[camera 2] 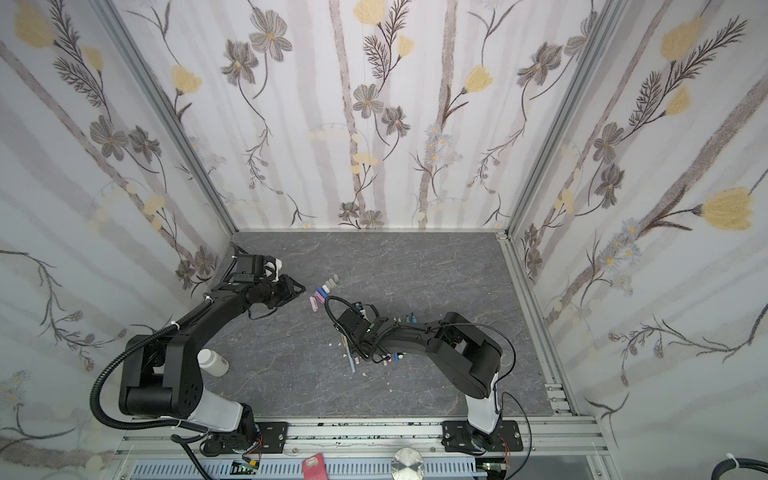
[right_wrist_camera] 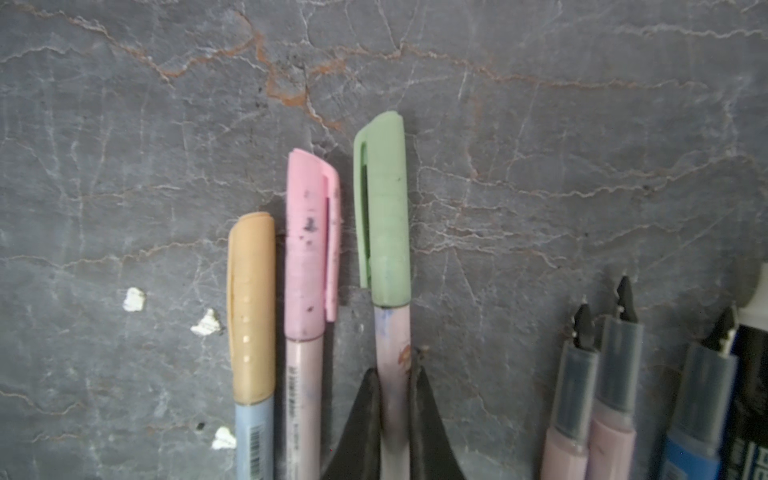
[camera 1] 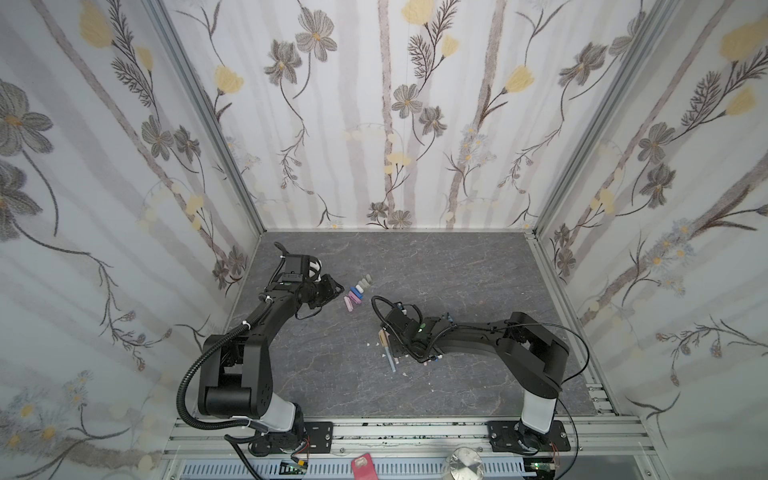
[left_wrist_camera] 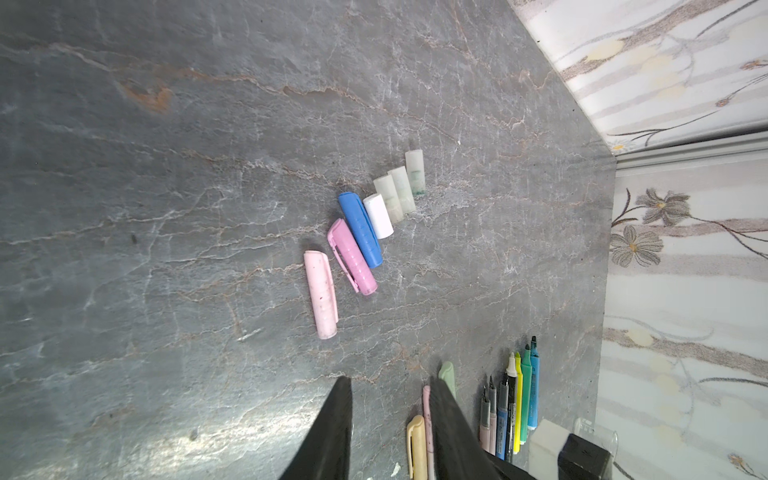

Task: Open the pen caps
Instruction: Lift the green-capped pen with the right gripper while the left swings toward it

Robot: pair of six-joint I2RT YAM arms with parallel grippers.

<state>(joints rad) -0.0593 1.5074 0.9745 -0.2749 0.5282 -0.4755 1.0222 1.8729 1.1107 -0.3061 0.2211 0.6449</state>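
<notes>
My right gripper (right_wrist_camera: 394, 374) is shut on the pale pink barrel of a pen just below its green cap (right_wrist_camera: 384, 208), which is still on the pen. Beside it lie a pen with a pink cap (right_wrist_camera: 307, 245) and one with a tan cap (right_wrist_camera: 251, 307). Several uncapped pens (right_wrist_camera: 619, 361) with dark tips lie on the other side. A row of loose pen caps (left_wrist_camera: 360, 230), pink, purple, blue, white and translucent, lies on the table (camera 1: 356, 293). My left gripper (left_wrist_camera: 390, 380) hovers open next to that row (camera 1: 338, 287), with nothing between its fingers.
White flecks (right_wrist_camera: 134, 299) dot the grey stone tabletop (camera 1: 457, 270) near the capped pens. A white bottle (camera 2: 212, 361) stands by the left arm's base. Flowered walls enclose three sides. The white block (left_wrist_camera: 548, 444) beyond the uncapped pens is part of the right arm.
</notes>
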